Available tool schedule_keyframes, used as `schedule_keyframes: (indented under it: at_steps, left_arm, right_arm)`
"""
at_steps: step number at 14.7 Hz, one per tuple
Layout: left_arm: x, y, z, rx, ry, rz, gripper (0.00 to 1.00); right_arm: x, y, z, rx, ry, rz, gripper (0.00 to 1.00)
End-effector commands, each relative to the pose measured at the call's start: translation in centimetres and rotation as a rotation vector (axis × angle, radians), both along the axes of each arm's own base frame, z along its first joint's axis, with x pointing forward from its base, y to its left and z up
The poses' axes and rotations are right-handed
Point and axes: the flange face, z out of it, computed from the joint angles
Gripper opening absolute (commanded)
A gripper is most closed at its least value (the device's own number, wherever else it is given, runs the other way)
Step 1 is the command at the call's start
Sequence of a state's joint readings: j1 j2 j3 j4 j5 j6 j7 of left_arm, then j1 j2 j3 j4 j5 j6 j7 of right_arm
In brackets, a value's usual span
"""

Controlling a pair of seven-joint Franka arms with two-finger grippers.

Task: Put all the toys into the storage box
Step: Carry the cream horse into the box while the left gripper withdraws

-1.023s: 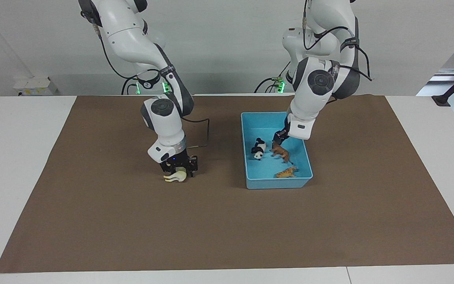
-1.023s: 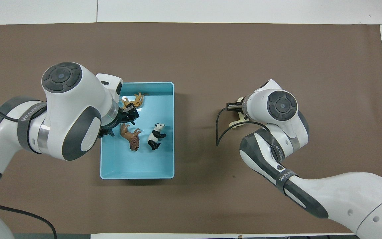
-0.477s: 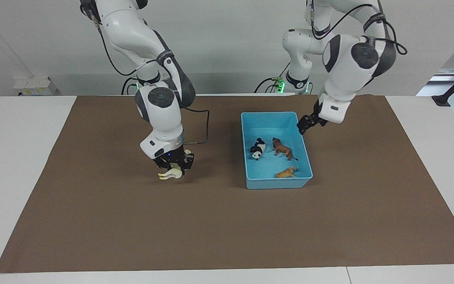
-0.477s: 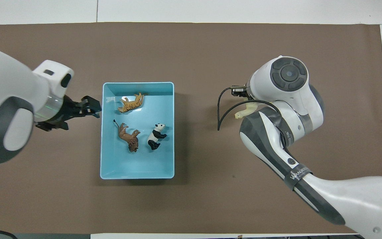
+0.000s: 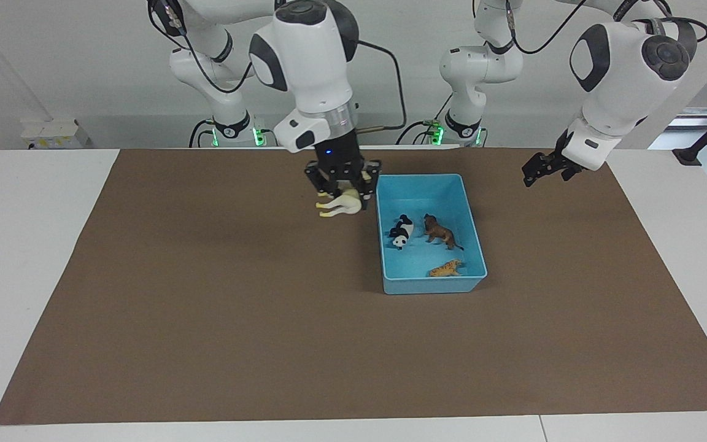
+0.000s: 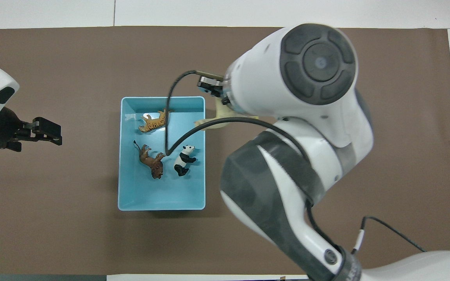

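Storage box [image 5: 476,239]: light blue, rectangular, low walls, open top, on the brown mat toward the left arm's end. Inside, all apart from one another: black-and-white panda [image 5: 401,232] lying on its side; brown animal [image 5: 439,232] beside it, on its side; orange striped tiger [image 5: 445,268] on its side, farthest from the robots. Cream-white horse [image 5: 340,204]: outside the box, raised off the mat, body level, just beside the box's rim
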State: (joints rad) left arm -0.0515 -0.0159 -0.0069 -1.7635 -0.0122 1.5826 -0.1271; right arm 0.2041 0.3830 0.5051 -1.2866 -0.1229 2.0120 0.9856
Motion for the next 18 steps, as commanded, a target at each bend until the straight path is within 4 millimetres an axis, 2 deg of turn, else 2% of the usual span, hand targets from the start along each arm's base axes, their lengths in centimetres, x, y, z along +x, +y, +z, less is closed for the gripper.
schedule_keyframes:
  at_steps: [1,3,5,6,7,8,10,12,14,16,18]
  left_arm:
    - [0.3,0.1,0.5,0.009,0.024,-0.051,1.00]
    - [0.6,1.0,1.3,0.006,0.017,-0.061,1.00]
    - [0.3,1.7,1.0,-0.021,0.023,-0.046,1.00]
    - [0.2,2.0,0.7,-0.023,0.029,-0.048,1.00]
    - [0.3,2.1,0.8,-0.025,0.023,-0.059,1.00]
    - [0.4,2.1,0.7,-0.026,0.018,-0.068,1.00]
    - [0.6,1.7,0.8,-0.023,0.009,-0.076,1.00]
    - [0.5,1.5,0.9,-0.022,0.008,-0.079,1.00]
    - [0.5,1.6,0.8,-0.021,0.009,-0.076,1.00]
    - [0.4,1.5,0.8,-0.020,0.009,-0.069,1.00]
    - [0.3,1.7,1.5,-0.019,-0.004,-0.064,1.00]
  right_arm:
    - [-0.5,5.4,-2.3,0.140,-0.029,-0.022,0.00]
    - [-1.3,7.7,-5.0,0.158,-0.034,0.007,0.00]
    - [-3.0,11.7,-9.0,0.152,-0.014,0.050,0.00]
    - [-3.3,12.8,-10.6,0.136,-0.028,0.059,0.00]
    - [-3.6,13.4,-11.1,0.126,-0.039,0.044,0.04]
    - [-3.7,13.5,-11.0,0.126,-0.025,0.007,0.99]
    - [-4.3,14.0,-11.0,0.131,0.002,-0.029,1.00]
    - [-3.6,13.1,-10.8,0.117,0.024,-0.075,1.00]
    - [-3.1,11.5,-8.2,0.100,-0.004,-0.088,1.00]
    - [-1.6,7.9,-5.7,0.040,-0.051,-0.127,1.00]
    - [0.3,2.6,-3.4,-0.044,-0.044,-0.145,1.00]
